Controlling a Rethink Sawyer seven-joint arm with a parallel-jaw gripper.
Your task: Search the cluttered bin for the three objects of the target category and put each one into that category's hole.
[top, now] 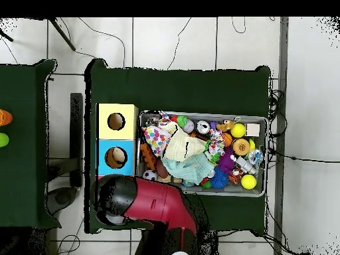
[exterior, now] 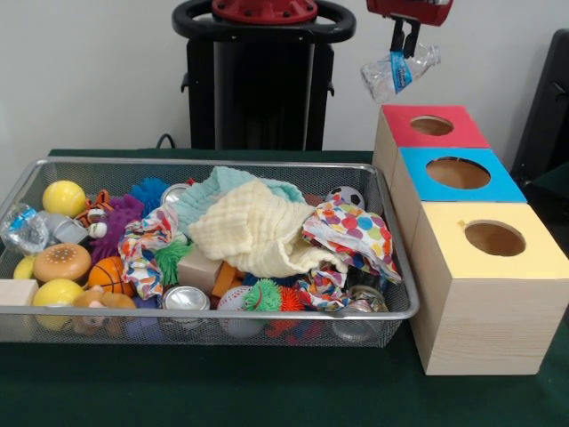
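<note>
My gripper [exterior: 404, 46] hangs at the top right of the front view, shut on a crushed clear plastic bottle with a blue label [exterior: 398, 71]. The bottle is in the air, above and slightly left of the round hole in the red-topped wooden box [exterior: 432, 125]. The wire mesh bin [exterior: 204, 313] stands to the left, full of clutter; it also shows in the overhead view [top: 260, 121]. Another crushed clear bottle [exterior: 21, 228] lies at the bin's left end. In the overhead view the red arm [top: 149, 202] covers the gripper and the red-topped box.
A blue-topped box [exterior: 458, 173] and a yellow-topped box [exterior: 494, 238], each with a round hole, stand in a row nearer the camera. The bin holds cloths [exterior: 253, 227], yellow balls [exterior: 64, 197], a toy burger [exterior: 62, 261], cans [exterior: 187, 298], spiky balls and a wooden block [exterior: 16, 291].
</note>
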